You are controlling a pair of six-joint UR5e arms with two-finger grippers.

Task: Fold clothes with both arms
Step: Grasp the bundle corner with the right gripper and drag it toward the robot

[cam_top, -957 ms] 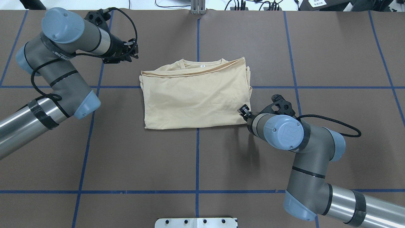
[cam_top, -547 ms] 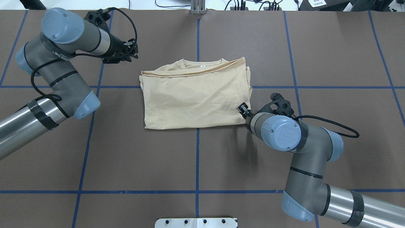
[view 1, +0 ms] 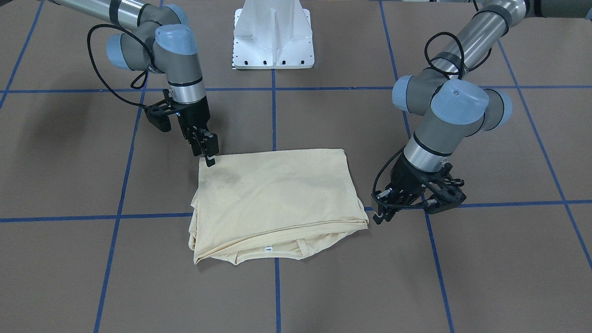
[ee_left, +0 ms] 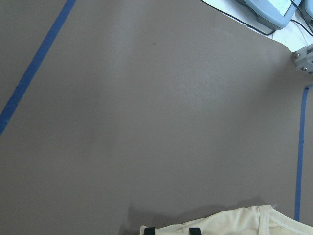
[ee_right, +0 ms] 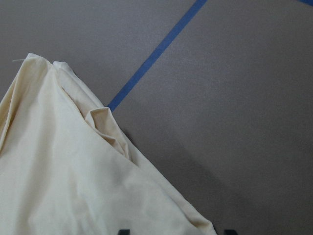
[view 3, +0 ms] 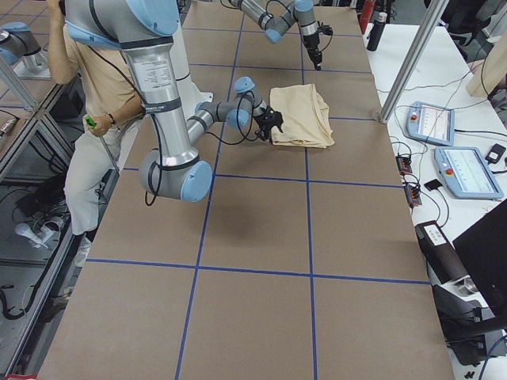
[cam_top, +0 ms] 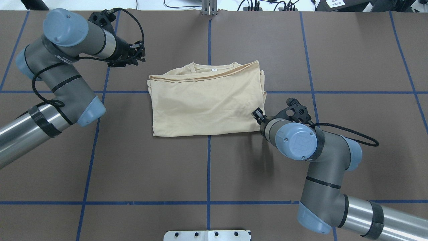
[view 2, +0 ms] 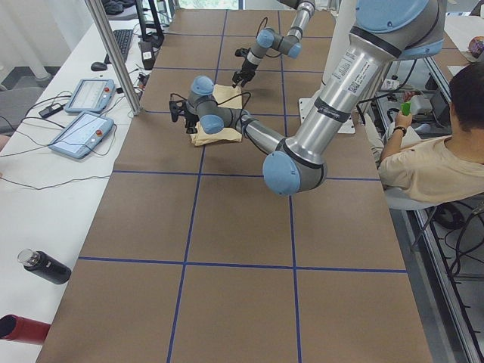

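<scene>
Taped brown table (cam_top: 207,167), white pedestal (view 1: 273,37), seated person (view 2: 439,162)

Bare table (cam_top: 267,50) runs all round the folded shirt (cam_top: 205,100). Widest lane is on the robot side, between shirt and pedestal base (view 1: 273,34). Right gripper (cam_top: 256,114) sits at the shirt's corner on that side, and its wrist and elbow block that flank. Left gripper (cam_top: 138,53) hangs off the far corner, apart from the cloth, with its arm across that end. Far edge has a metal post (cam_top: 209,8) on the centre line and cables (cam_top: 267,5) behind.
</scene>
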